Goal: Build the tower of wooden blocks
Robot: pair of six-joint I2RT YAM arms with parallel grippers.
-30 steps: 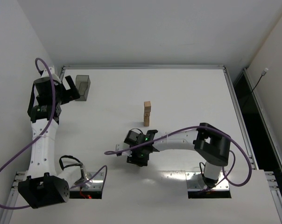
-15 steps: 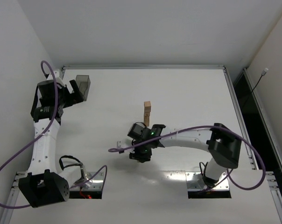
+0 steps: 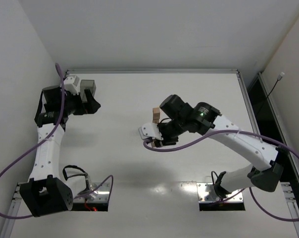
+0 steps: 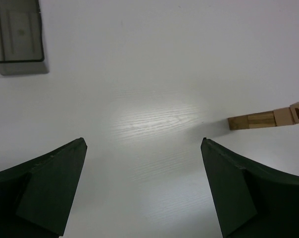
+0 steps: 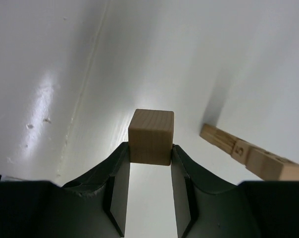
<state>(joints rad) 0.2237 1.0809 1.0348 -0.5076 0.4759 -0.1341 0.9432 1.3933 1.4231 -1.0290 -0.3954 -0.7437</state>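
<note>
My right gripper is shut on one tan wood block, pinched by its lower half between both fingertips and lifted off the table. In the top view the right gripper hangs just in front of the tower, whose lower part the arm hides. The right wrist view has the tower as a slim column to the right of the held block, apart from it. My left gripper is open and empty over bare table; the tower shows far to its right. From above, the left gripper sits at the back left.
A grey translucent tray stands at the back left corner, just behind the left gripper, also seen as the tray from above. A purple cable loops under the right wrist. The table's raised rim runs along the back.
The right arm has risen from low over the near table and swung back toward the tower, carrying the block. The left gripper has shifted a little right and forward of the tray.
</note>
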